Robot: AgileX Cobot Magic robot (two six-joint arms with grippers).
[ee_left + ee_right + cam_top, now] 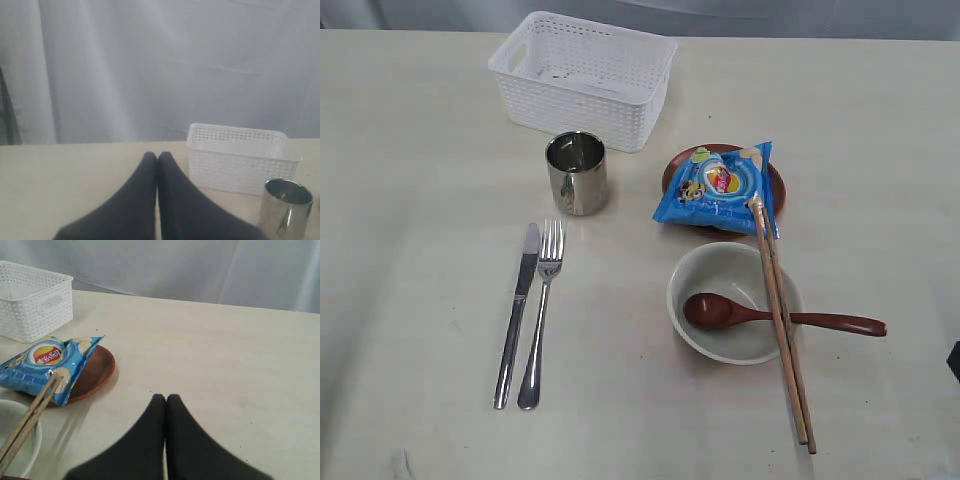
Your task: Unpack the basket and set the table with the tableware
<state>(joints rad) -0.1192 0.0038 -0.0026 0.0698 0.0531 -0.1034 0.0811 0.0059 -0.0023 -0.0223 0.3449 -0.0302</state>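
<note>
The white lattice basket [582, 78] stands at the back of the cream table [420, 200]; I see nothing of the tableware inside it. In front of it stands the steel cup [577, 173]. Knife [517, 312] and fork [542, 312] lie side by side. The brown plate [778, 182] lies under a blue snack packet [720, 188]. The off-white bowl [702, 270] holds the wooden spoon [775, 316], with two chopsticks [782, 325] laid across it. My left gripper [157, 156] is shut and holds nothing, with the basket [240, 156] and cup [285, 207] beyond it. My right gripper [165, 398] is shut and holds nothing, beside the plate [95, 371].
A pale curtain [150, 65] hangs behind the table's far edge. A dark bit of the right arm [954, 360] shows at the exterior view's right border. Bare tabletop lies to the left of the cutlery and to the right of the plate.
</note>
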